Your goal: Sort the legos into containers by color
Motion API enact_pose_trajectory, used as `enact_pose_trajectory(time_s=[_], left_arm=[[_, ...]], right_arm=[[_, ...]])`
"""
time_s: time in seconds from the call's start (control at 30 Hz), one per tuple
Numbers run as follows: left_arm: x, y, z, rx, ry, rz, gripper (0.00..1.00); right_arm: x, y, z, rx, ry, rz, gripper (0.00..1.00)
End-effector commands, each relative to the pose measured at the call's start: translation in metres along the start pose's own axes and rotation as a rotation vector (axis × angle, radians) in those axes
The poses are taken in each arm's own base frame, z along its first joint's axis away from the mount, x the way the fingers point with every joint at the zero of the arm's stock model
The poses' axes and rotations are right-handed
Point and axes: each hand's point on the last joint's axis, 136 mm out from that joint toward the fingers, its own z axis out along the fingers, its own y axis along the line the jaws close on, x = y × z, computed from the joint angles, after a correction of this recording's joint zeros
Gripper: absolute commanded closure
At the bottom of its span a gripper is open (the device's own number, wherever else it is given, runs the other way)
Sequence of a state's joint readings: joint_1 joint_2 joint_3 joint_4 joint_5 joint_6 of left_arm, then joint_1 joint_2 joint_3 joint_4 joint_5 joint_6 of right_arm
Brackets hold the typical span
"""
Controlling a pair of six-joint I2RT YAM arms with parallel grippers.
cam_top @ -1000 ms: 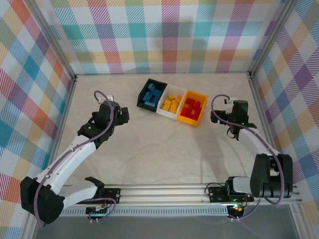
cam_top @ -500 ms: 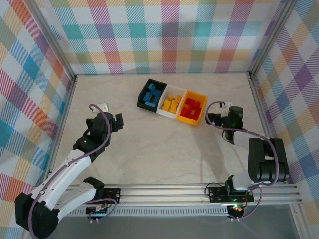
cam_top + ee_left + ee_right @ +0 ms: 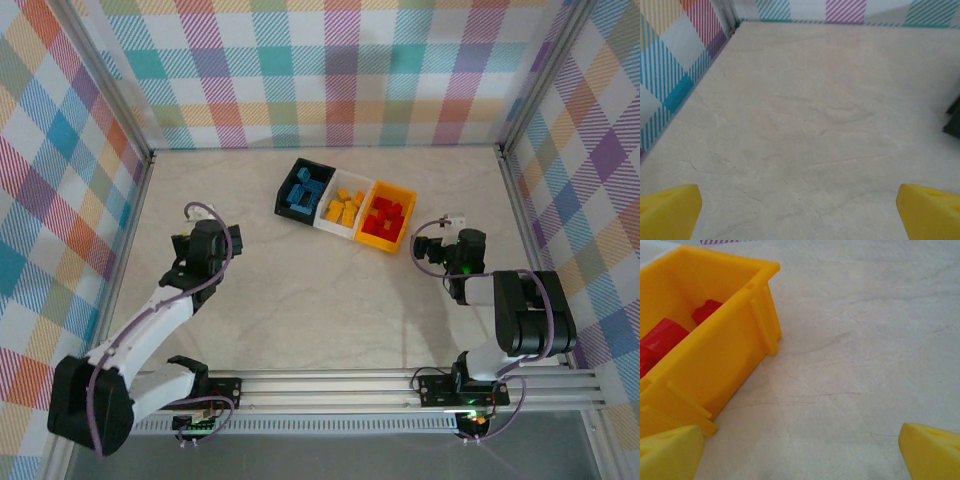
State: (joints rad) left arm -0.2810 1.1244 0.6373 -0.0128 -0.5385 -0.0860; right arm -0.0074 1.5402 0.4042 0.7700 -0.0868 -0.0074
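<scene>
The top camera is looking down from above and behind the two arms (image 3: 150,322), taking in the whole table (image 3: 320,300), the checked walls (image 3: 330,70) and the row of bins (image 3: 335,231) from far off. The left wrist camera is sitting fairly high, facing across bare tabletop toward a far corner, with its yellow fingertips (image 3: 667,210) framing the bottom edge. The right wrist camera is looking from close beside the yellow bin (image 3: 715,350), which the top view is also showing.

The left gripper (image 3: 205,241) and right gripper (image 3: 441,248) have both moved lower over the table.
</scene>
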Motion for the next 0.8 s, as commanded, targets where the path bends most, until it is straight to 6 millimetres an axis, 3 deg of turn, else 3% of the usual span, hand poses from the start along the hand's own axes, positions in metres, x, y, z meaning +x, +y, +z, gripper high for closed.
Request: enact_pose_trajectory(time_s=[0.0, 0.4, 0.57, 0.77], left_arm=[[0.009, -0.003, 0.026, 0.018, 0.017, 0.004, 0.00], [0.046, -0.023, 0.096, 0.096, 0.116, 0.088, 0.00], [0.043, -0.044, 0.102, 0.199, 0.091, 0.095, 0.00], [0.041, -0.041, 0.090, 0.228, 0.017, 0.067, 0.00]], right_arm=[[-0.019, -0.001, 0.000, 0.003, -0.064, 0.006, 0.00], [-0.019, -0.001, 0.000, 0.001, -0.060, 0.009, 0.00], [-0.020, -0.001, 0.000, 0.001, -0.061, 0.007, 0.00], [-0.020, -0.002, 0.000, 0.002, -0.064, 0.006, 0.00]])
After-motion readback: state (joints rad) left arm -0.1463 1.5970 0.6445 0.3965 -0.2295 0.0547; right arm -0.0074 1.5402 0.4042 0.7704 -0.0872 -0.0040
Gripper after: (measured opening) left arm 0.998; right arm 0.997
